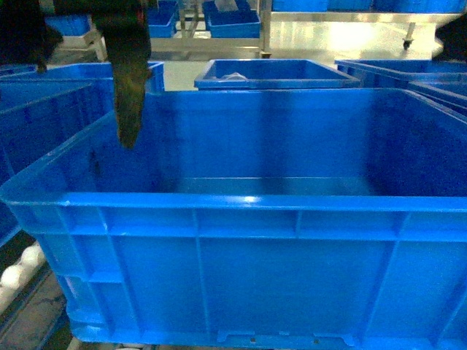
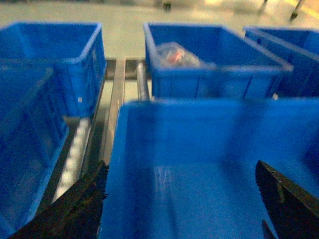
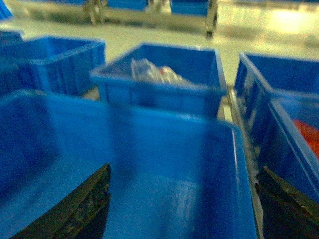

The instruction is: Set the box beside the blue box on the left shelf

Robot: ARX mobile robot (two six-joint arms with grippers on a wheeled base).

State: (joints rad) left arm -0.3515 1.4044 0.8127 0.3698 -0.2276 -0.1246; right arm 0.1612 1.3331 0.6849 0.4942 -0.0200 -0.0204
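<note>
The box (image 1: 241, 248) is a large bright-blue crate that fills the head view, and its inside looks bare. My left gripper (image 2: 180, 167) is open and straddles the box's left wall (image 2: 115, 149), one finger outside and one inside. In the head view one dark finger (image 1: 130, 102) hangs over that rim. My right gripper (image 3: 184, 168) is open astride the right wall (image 3: 244, 169). Another blue box (image 1: 44, 117) stands close on the left. White rollers of the left shelf (image 1: 20, 268) show beside the box (image 2: 75, 154).
Behind the box stands a smaller blue crate (image 1: 273, 73) holding a clear plastic bag (image 2: 174, 54). More blue crates (image 1: 430, 76) sit to the right, one with something red (image 3: 306, 134) inside. Metal rails (image 2: 117, 94) run between the rows. Trolleys stand on the far floor.
</note>
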